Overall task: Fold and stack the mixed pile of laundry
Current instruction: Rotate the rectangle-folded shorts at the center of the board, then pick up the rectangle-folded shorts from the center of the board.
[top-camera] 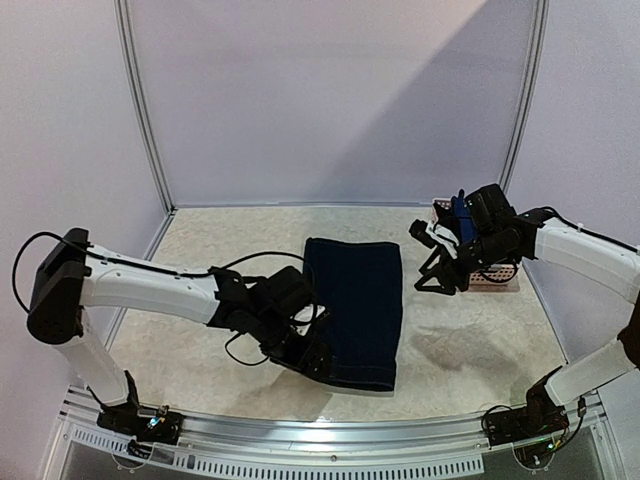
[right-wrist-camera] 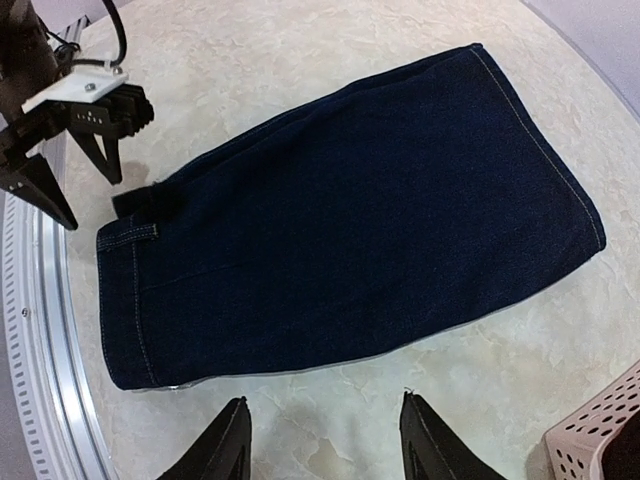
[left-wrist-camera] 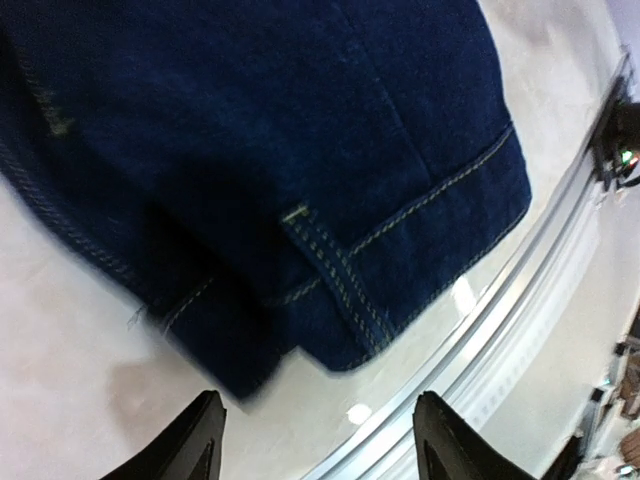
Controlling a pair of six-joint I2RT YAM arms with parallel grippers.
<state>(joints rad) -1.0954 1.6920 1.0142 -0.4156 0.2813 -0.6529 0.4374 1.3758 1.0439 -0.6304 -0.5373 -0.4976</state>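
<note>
**On the desk: folded denim, both jaws open**

At the middle of the pale, marbled desk (top-camera: pixel 480 350) lies the dark navy denim piece (top-camera: pixel 355 310), folded flat into a long rectangle that runs from the far side toward the metal rail (top-camera: pixel 300 425) at the near edge. Its cloth is a deep, even blue with pale contrast stitching along the hems and seams. The left wrist view shows the near corner (left-wrist-camera: pixel 300 150) close up. Several layers overlap there, a double-stitched seam crosses a stitched hem, and one lower layer pokes out a little, its edge blurred. From the right wrist view the piece (right-wrist-camera: pixel 340 230) looks smooth, its stitched band at the end nearest the rail.

The left arm reaches low across the desk from the left, and the left gripper (top-camera: pixel 305 355) sits at the near left corner of the denim. Its jaws stand apart, gripping nothing, with the cloth edge just beyond the left gripper (left-wrist-camera: pixel 318 400).

The right arm is bent and raised over the right side of the desk, well apart from the denim. The right gripper (top-camera: pixel 428 262) hangs beside a pink perforated basket (top-camera: pixel 495 275) and is angled toward the garment. Its jaws are also open and empty (right-wrist-camera: pixel 324 400).
</note>
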